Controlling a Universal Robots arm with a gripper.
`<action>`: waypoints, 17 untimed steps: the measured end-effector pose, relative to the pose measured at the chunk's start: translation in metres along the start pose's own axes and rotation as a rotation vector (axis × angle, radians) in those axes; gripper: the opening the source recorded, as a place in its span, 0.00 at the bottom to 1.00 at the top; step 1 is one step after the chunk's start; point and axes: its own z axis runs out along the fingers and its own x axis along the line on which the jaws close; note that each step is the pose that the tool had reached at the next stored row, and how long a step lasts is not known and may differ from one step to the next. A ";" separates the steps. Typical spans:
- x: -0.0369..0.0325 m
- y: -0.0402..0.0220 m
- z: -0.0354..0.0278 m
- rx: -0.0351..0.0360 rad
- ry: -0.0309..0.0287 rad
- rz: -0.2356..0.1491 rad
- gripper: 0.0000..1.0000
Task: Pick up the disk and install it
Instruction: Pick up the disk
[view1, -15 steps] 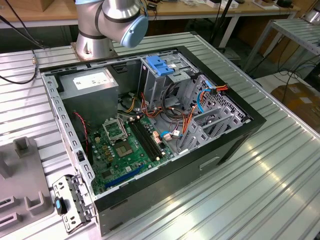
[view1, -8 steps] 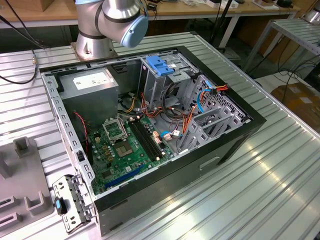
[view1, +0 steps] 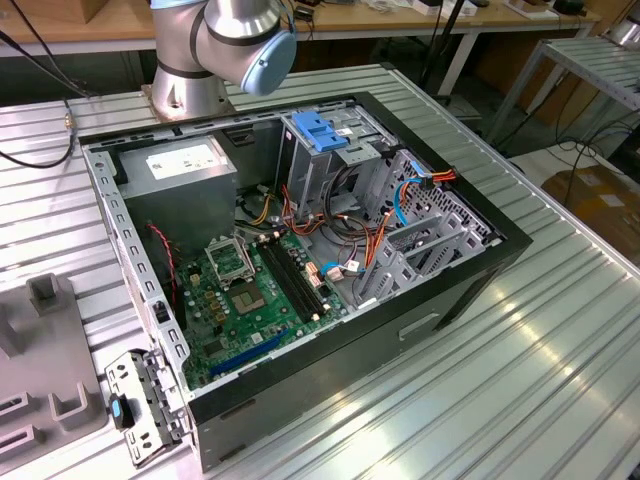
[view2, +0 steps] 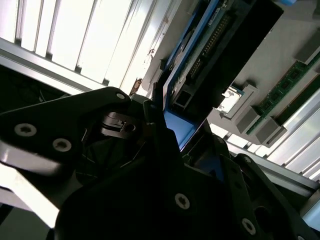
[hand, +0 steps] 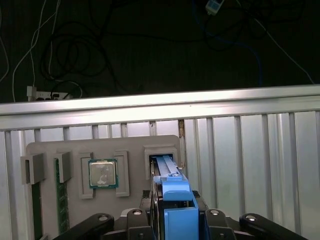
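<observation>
Evidently the pick-up step is in hand. In the first wrist view the tool (hand: 176, 216) is closed on the disk (hand: 169, 175), one finger on each flat side, with the blue plastic rail showing between them. The disk stands on edge, and its far end reaches the narrow slot of the grey holder tray (hand: 75, 150) on the ribbed tabletop (hand: 250, 150). Whether that end has cleared the slot cannot be told. A processor chip (hand: 102, 173) lies in the tray pocket just beside the slot, and memory sticks (hand: 59, 200) sit further along the same tray. The second wrist view shows the disk's connector edge and blue rail running out from the dark tool body.

In the exterior view the open computer case (view1: 480, 270) fills the middle of the frame. Its metal drive cage (view1: 335, 180), topped by a blue latch (view1: 320, 130), stands in the upper middle. No drive is seen in the case, so the install step looks not yet started.

Judging from this, any onward move calls for a firm, square hold. The disk should stay parallel to the slot walls so the rails do not snag, and its rails must later line up with the cage.
</observation>
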 end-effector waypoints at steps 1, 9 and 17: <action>0.0001 0.0000 0.0000 0.0000 0.0000 0.000 0.43; 0.0009 -0.0001 -0.0001 -0.0002 0.0005 0.000 0.43; 0.0009 -0.0001 0.0000 -0.0001 0.0005 0.000 0.37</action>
